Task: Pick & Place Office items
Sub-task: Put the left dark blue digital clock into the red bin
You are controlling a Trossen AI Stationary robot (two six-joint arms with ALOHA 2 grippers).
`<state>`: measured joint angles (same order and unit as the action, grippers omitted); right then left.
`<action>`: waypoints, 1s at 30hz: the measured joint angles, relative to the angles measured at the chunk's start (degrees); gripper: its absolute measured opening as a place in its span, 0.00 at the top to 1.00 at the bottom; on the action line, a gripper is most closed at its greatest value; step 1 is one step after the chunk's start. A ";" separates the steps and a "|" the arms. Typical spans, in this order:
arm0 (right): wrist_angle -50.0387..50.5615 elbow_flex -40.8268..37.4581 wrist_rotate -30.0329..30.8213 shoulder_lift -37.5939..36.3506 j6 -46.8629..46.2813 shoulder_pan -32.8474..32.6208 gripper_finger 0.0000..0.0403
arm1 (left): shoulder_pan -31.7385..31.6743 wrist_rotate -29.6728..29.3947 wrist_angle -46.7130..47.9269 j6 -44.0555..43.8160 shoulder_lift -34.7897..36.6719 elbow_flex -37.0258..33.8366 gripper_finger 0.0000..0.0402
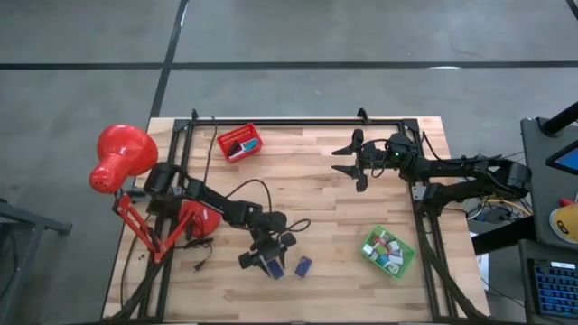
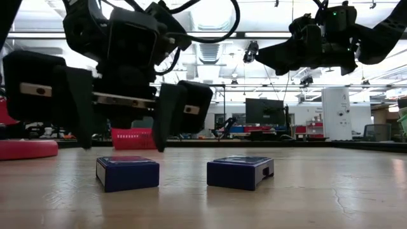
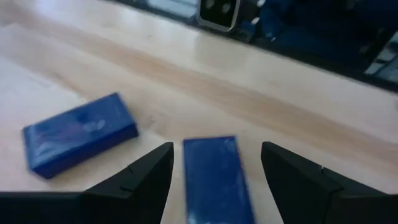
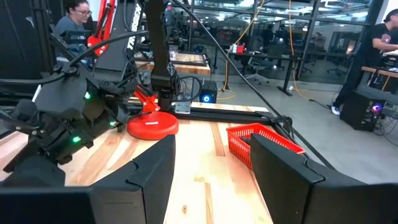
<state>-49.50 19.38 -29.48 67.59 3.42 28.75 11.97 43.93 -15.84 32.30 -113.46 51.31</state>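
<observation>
Containers first. Green tray (image 1: 389, 252) is sat at the near right of the table (image 1: 307, 194); it is packed with small office pieces (image 1: 385, 246), white, green and pink ones among them. Red tray (image 1: 240, 142) is placed at the far left-centre edge; a dark piece and something white are seen inside, details too small to tell. From the right wrist view the red tray (image 4: 261, 142) is seen from above its rim, a dark piece partly visible inside.

Two navy blocks are left out on the bare wood at the near edge, lying flat and apart from each other. One block (image 1: 273, 266) is placed directly under the left gripper (image 1: 269, 260); the other block (image 1: 303, 265) is just beside it, toward the right.

Left arm is stretched from the left side toward the near centre, gripper pointed down. Its fingers (image 3: 146, 176) are spread apart, one either side of the block (image 3: 217, 177), not closed on it. In the low view the fingertips (image 2: 163, 124) are held just above that block (image 2: 127, 172), a gap is visible; the second block (image 2: 240, 172) is untouched.

Right arm is parked high over the far right of the table, right gripper (image 1: 348, 162) pointed toward the centre, fingers parted, nothing between them.

Red desk lamp (image 1: 122, 159) is clamped at the left edge, its round base (image 4: 152, 126) resting on the wood.
</observation>
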 joint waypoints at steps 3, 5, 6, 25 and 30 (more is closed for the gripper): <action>0.02 0.00 0.00 0.00 0.00 0.00 0.50 | 0.00 2.19 -0.02 -0.18 0.06 0.00 0.39; 0.02 0.00 -0.01 0.00 0.00 0.00 0.50 | 0.11 2.08 -0.01 -0.18 0.06 0.00 0.39; 0.01 0.00 0.01 0.00 0.00 0.00 0.50 | 0.20 1.66 -0.02 -0.18 0.06 0.00 0.39; 0.01 0.00 0.01 0.01 0.00 0.00 0.50 | 1.38 -6.95 0.06 -0.61 -0.49 -1.24 0.39; 0.02 0.00 -0.01 0.01 0.00 0.00 0.50 | 1.38 -7.16 -0.02 -0.62 -0.49 -1.51 0.39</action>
<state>-49.47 19.38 -29.49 67.61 3.42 28.75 13.34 36.77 -15.86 31.68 -113.95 49.80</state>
